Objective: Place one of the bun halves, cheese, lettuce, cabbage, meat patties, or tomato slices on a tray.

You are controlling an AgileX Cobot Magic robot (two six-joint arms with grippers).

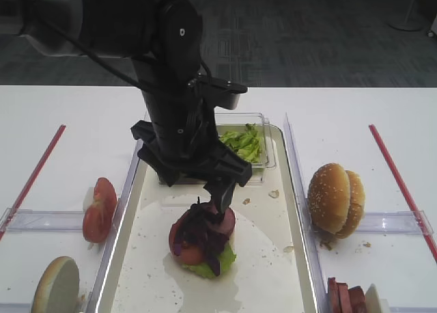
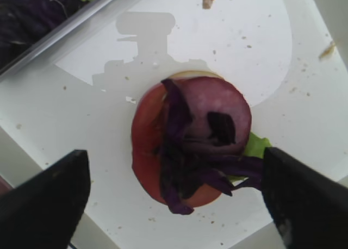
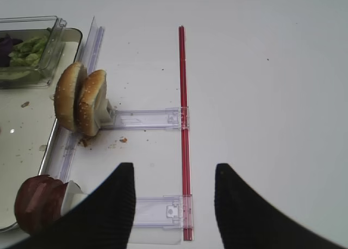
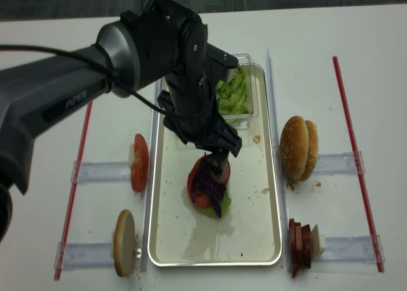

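On the tray (image 1: 287, 210) stands a stack: a bun half at the bottom, lettuce, a tomato slice (image 2: 145, 151), a meat patty (image 2: 217, 105), and purple cabbage (image 2: 187, 167) draped on top. My left gripper (image 2: 176, 197) hangs open just above the stack (image 1: 203, 239), and one cabbage strand reaches its right finger (image 2: 304, 194). My right gripper (image 3: 174, 178) is open over bare table with nothing between its fingers. Two bun halves (image 3: 81, 99) stand on edge right of the tray, with meat patties (image 3: 35, 203) nearer me. Cheese is out of view.
A clear tub of lettuce (image 1: 244, 143) sits at the tray's far end. Left of the tray are tomato slices (image 1: 99, 209) and one bun half (image 1: 56, 286) in clear holders. Red strips (image 3: 184, 124) run along both sides of the table.
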